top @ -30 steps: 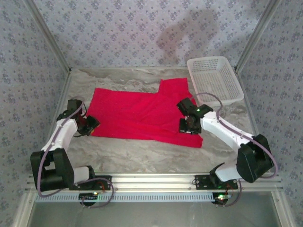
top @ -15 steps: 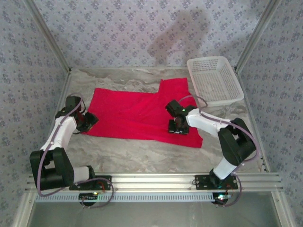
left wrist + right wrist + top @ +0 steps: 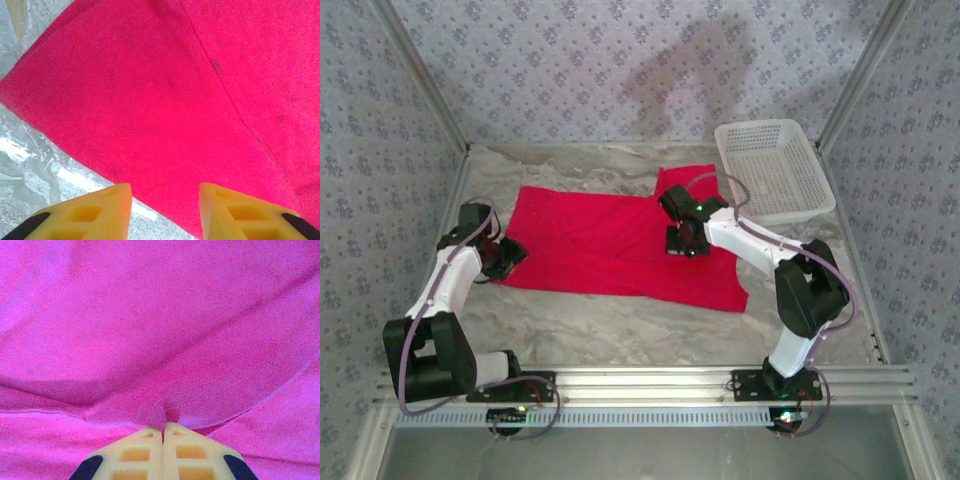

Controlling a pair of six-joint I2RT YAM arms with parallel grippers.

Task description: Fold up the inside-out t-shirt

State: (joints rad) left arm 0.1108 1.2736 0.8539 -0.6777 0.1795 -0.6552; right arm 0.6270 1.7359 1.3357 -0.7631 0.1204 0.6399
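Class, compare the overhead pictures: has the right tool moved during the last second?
Yes. The right tool has moved leftward and farther back on the t-shirt, judged against the fixed basket.

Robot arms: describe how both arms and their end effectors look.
The left arm and right arm have white links, black joints and grey cables looping alongside. The left end effector and right end effector have yellow-orange wedge fingers with recessed pockets and black patches.
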